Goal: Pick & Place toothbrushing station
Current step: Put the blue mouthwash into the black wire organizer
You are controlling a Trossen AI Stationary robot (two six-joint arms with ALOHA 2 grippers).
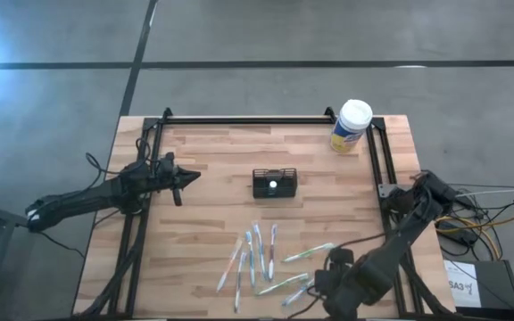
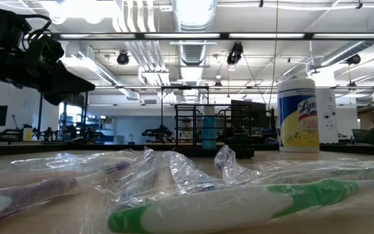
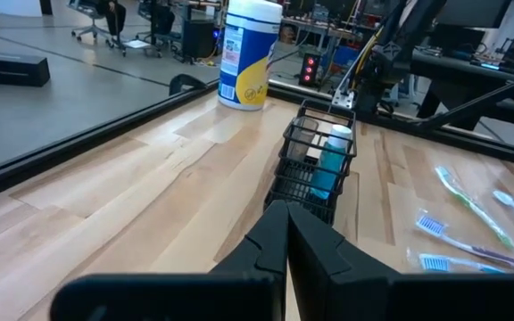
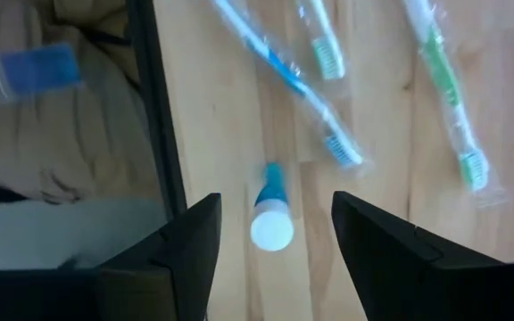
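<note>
Table (image 1: 203, 160): 1 station (image 1: 275, 183), ~9 toothbrushes (image 1: 257, 254).

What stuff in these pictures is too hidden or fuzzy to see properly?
- High view: the right pincer blurs into its dark arm at the picture's bottom edge.
- High view: what sits in the toothbrushing station is too small to tell.
- Low view: the wrapped toothbrushes are blurred and hide the station's base.
- Right wrist view: the small white-capped tube has no readable label.
</note>
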